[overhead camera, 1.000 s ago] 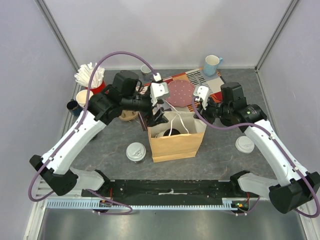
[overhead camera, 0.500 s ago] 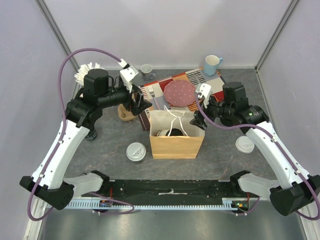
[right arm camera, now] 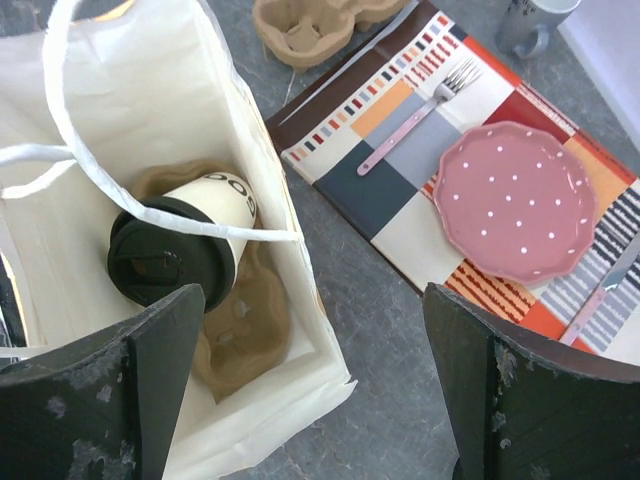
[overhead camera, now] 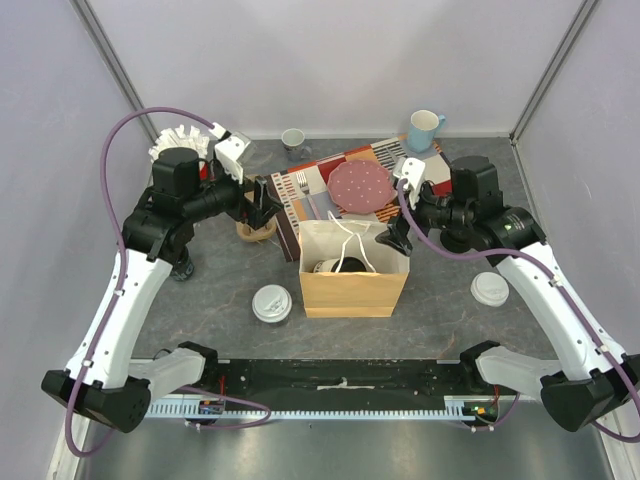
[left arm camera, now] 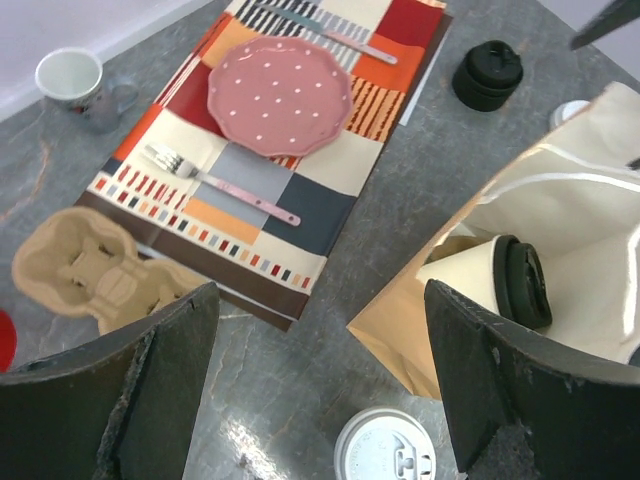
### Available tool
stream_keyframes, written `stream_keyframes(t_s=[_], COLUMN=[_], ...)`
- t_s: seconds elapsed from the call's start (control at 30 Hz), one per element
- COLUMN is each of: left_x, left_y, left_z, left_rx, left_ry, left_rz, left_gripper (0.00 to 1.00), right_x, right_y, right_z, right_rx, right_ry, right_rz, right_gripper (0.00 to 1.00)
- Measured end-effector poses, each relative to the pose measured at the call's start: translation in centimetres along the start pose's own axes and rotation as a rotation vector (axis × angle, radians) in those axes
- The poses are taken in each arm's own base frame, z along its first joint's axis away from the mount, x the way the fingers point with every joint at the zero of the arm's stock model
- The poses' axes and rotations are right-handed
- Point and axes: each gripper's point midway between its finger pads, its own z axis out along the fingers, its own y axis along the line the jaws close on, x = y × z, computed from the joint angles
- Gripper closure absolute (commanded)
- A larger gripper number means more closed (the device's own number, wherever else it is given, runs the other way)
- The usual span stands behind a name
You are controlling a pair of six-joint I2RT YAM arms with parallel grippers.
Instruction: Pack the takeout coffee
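Right wrist view: cream cup point(right arm camera: 195, 235) is lying tilted inside paper bag point(right arm camera: 150, 90); left pincer point(left arm camera: 320, 300) and right pincer point(right arm camera: 310, 300) are gaping, empty; white-lidded cup point(overhead camera: 271, 303) is likely needing an upright, below-lid grasp.

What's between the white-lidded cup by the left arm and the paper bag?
Nothing. The top view shows only bare grey table between the white-lidded cup and the paper bag.
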Motion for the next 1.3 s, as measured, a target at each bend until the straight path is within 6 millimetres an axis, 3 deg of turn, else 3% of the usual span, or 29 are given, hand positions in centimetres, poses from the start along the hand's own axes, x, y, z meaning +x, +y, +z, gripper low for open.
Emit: stream_keyframes(t_s=[0.23,0.43,0.67,0.77,0.87,0.9,0.97,1.03,1.17,1.3], left_x=[2.5,7.0,9.9,9.7,9.9,10.2,11.3,12.6,15.0,16.5], left_y=[2.8,5.2,6.1,6.4,7.2,7.5,8.3,9.0,11.1,12.7], left_z=[-0.3,-0.8,-1.8,-2.5,-3.3,-3.5,-3.9,-4.4,-6.0,-7.4], left_rx=[-0.099,-0.196,-0.261,-0.286,-0.321,-0.334,-0.364,-0.396,-0.494,-0.573], left_ry=[0.054,0.16,0.231,0.217,0.206,0.209,0.224,0.245,0.272,0.275], left_rz=[-0.115,-0.231,-0.28,-0.281,-0.296,-0.311,-0.347,-0.39,-0.498,-0.574], left_gripper=[0.11,0.11,0.11,0.11,0.11,0.11,0.11,0.11,0.13,0.14], right_x=[-2.8,-5.4,-10.8,-15.5,-19.2,-19.6,-19.2,-17.5,-12.2,-6.3], right_y=[0.0,0.4,0.6,2.8,7.2,8.5,11.4,14.2,19.5,23.4], right_z=[-1.1,-2.1,-2.9,-1.4,1.5,2.9,5.2,7.9,12.4,14.7], right_rx=[0.0,-0.004,0.009,-0.051,-0.158,-0.185,-0.238,-0.285,-0.388,-0.481], right_ry=[-0.058,-0.123,-0.268,-0.315,-0.33,-0.315,-0.264,-0.175,0.023,0.215], right_rz=[-0.034,-0.044,-0.035,-0.086,-0.145,-0.159,-0.19,-0.222,-0.303,-0.454], right_gripper=[0.02,0.02,0.04,0.06,0.07,0.07,0.11,0.14,0.29,0.3])
